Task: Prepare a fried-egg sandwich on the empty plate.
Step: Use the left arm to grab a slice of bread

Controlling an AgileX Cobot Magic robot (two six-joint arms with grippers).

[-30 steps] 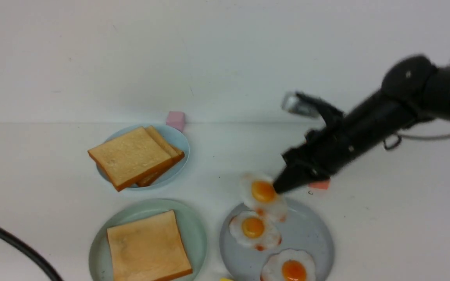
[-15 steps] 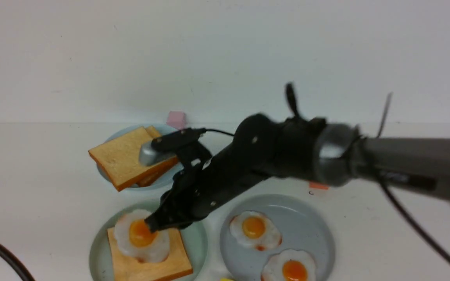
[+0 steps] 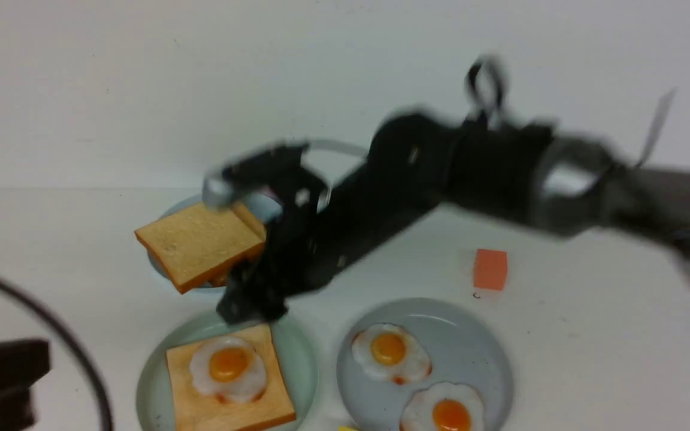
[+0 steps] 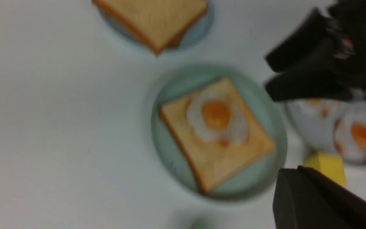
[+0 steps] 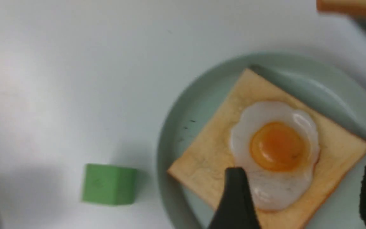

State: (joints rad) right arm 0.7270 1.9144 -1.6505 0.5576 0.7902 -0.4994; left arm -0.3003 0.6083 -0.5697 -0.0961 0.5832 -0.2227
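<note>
Hovering over the mint-green plate [image 3: 306,365], the right gripper [image 5: 303,173] held its fingers spread, empty — fried egg [image 3: 229,366] centred on the toast [image 3: 267,408] (ready for a top slice); the left gripper [image 4: 310,197] I couldn't read.

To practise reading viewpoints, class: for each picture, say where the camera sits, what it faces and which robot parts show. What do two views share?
Front view: between the arms, facing forward over the table; right arm and open right tool show.
Left wrist view: on the left wrist, looking down at the mint-green plate; both fingers of the left tool show.
Right wrist view: on the right wrist, looking down at the egg; both tool fingers show.
Shared: both wrist views show the egg on toast.
</note>
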